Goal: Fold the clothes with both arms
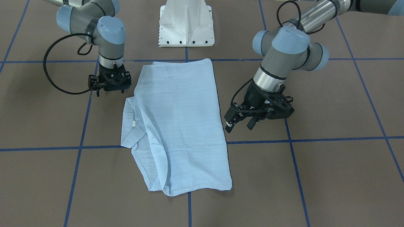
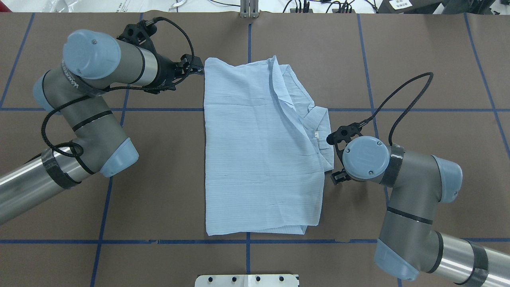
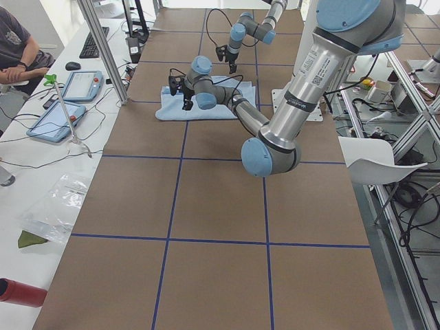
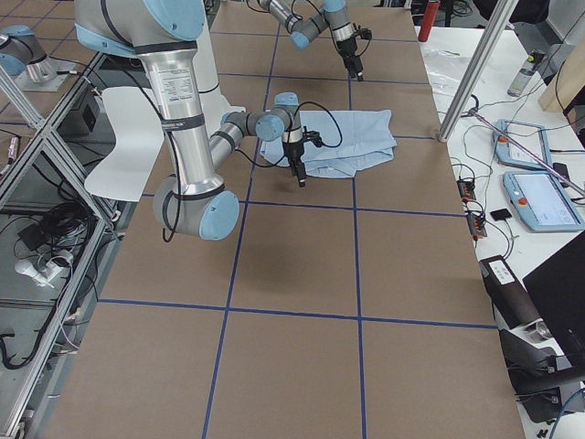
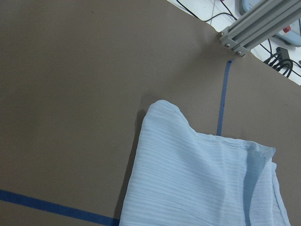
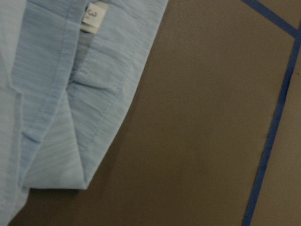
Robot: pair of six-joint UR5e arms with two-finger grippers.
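Jaws stand apart and empty on both. Seen from the front, the left gripper (image 1: 240,125) is at 3 o'clock of the folded shirt (image 1: 180,126) and the right gripper (image 1: 109,92) at 10 o'clock. The neck label (image 6: 94,15) reads "3". The brown table (image 1: 331,104) is marked with a blue tape grid (image 1: 315,138).

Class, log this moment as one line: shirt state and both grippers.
shirt: part-folded, flat on table, collar on right-arm side | left gripper: open, empty, beside shirt | right gripper: open, empty, beside collar
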